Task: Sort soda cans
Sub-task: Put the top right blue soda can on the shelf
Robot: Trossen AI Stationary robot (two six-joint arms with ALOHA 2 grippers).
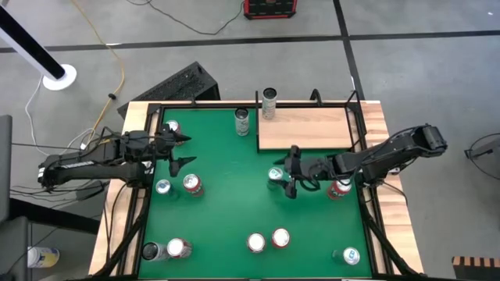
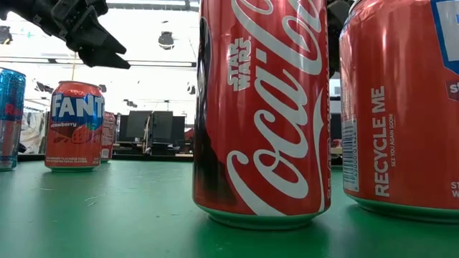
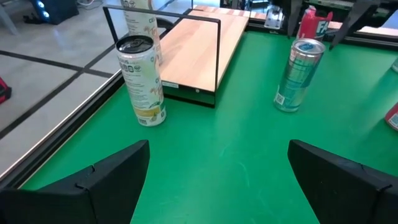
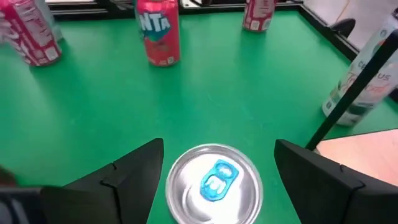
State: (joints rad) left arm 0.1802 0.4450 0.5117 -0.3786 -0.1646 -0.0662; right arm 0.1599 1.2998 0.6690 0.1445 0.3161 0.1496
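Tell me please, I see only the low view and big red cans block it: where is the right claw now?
Observer: The right claw is open above a slim metal can with a silver top and blue tab, one finger on each side.
Operator: Does the left claw hold something?
Observer: No. The left claw is open over the bare green mat.
Operator: What stands ahead of it?
Observer: A pale cylindrical can with a dark top, upright beside the light wooden board, not on it.

left tool (image 1: 178, 151) spread, hovering | right tool (image 1: 287, 175) spread, low
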